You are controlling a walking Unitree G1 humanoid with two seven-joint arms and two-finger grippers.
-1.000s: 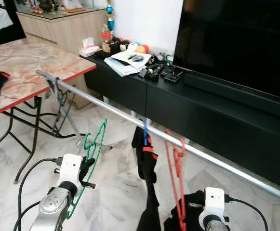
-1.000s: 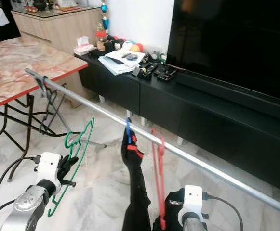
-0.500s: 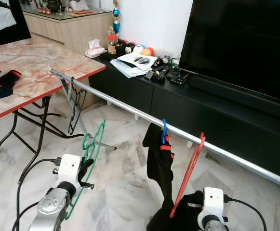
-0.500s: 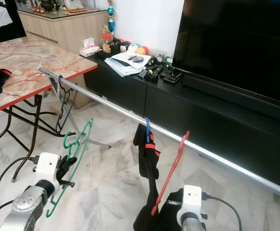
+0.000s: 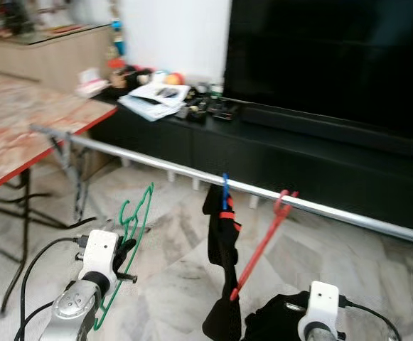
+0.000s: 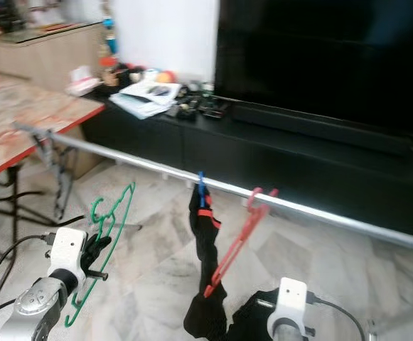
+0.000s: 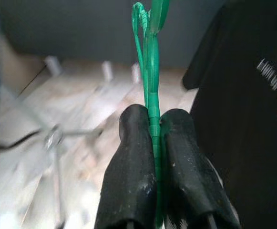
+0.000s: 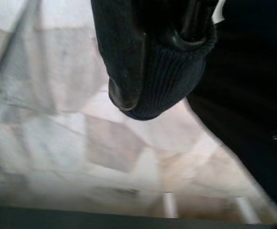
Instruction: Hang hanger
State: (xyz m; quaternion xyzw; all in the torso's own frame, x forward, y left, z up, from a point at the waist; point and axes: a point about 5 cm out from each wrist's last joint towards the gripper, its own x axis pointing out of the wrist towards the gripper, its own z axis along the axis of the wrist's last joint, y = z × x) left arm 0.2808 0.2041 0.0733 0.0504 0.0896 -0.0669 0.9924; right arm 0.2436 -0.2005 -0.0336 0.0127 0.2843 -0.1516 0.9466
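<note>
Thin green hanger (image 5: 133, 234), upright, seemingly below the rail.

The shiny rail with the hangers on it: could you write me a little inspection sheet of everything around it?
Surface: pale marble floor; metal rail runs across before the robot.
Job's things: green hanger held off the rail; red hanger hooked on the rail, slanting; blue hanger on the rail carrying a black garment.
Clutter: papers and small items on the black TV cabinet.
Grippers: left gripper shut on the green hanger; right gripper holding dark cloth.
Cables: black cables at both wrists.
Surroundings: large TV, marble-topped table.
</note>
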